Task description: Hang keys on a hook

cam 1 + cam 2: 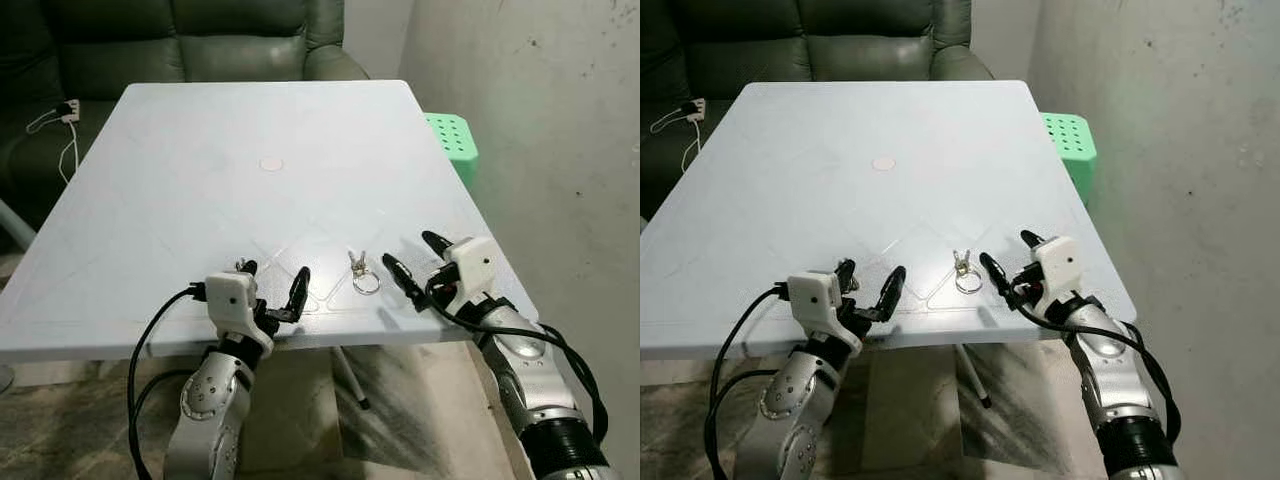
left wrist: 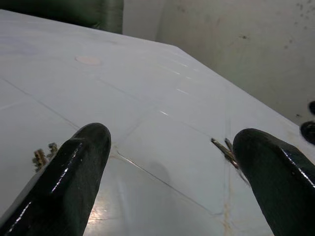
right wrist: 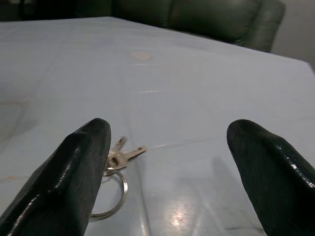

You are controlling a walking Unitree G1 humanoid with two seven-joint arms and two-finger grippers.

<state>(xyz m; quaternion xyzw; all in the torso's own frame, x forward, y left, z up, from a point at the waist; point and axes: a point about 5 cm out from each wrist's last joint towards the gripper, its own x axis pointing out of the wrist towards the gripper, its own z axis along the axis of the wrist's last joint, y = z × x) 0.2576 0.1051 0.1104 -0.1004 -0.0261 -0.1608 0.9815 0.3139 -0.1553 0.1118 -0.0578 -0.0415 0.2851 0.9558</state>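
The keys (image 1: 361,272) lie flat near the desk's (image 1: 270,120) front edge, blades pointing to twelve o'clock, ring toward six. My right claw (image 1: 410,257) hovers just at their three o'clock, spread wide, holding nothing. My left claw (image 1: 272,283) sits at their nine o'clock by the edge, wide too, empty.

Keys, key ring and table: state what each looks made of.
Keys: bright metal, silvery and glinting. Key ring: thin polished metal wire, probably steel. Table: likely moulded plastic, pale, smooth with a soft sheen and faint moulded lines.
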